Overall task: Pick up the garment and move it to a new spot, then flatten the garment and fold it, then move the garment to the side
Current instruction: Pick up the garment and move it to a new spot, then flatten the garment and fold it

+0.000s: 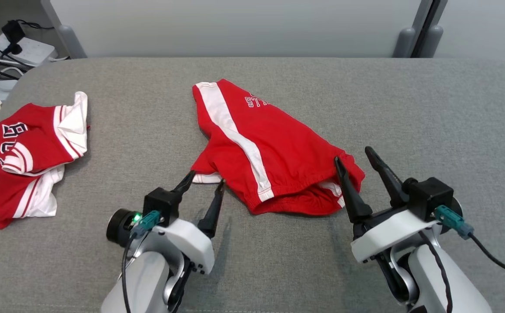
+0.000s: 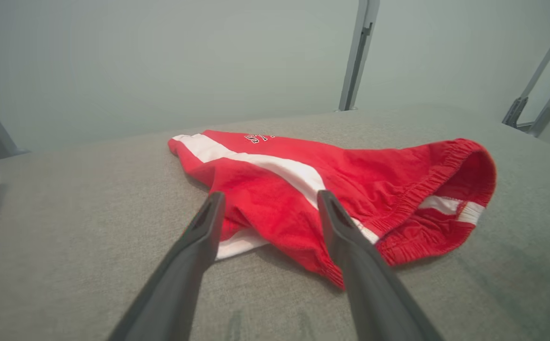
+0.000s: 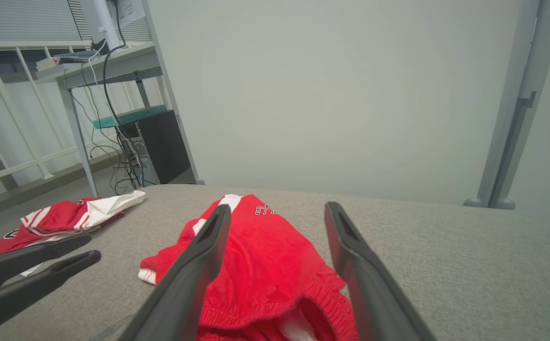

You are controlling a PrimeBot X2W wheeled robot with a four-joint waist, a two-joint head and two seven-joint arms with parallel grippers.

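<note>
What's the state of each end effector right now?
Left end effector: open, empty, tips by the leg hem of the shorts.
Right end effector: open, empty, at the shorts' waistband.

fingers [image 1: 212, 211]: long, dark, tapered, two per gripper
wrist shells [image 1: 191, 245]: white, rounded, small dark screws
connectors [image 1: 450, 217]: teal plugs, black cables
light [image 1: 137, 217]: green, on black round housing

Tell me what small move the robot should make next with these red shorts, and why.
Probably ease the right claw forward and down to pinch the elastic waistband. The red shorts lie rumpled on the grey table, not flat, with the waistband gaping near that claw. Both claws stand open and hold nothing; the left claw sits by the leg hem.
</note>
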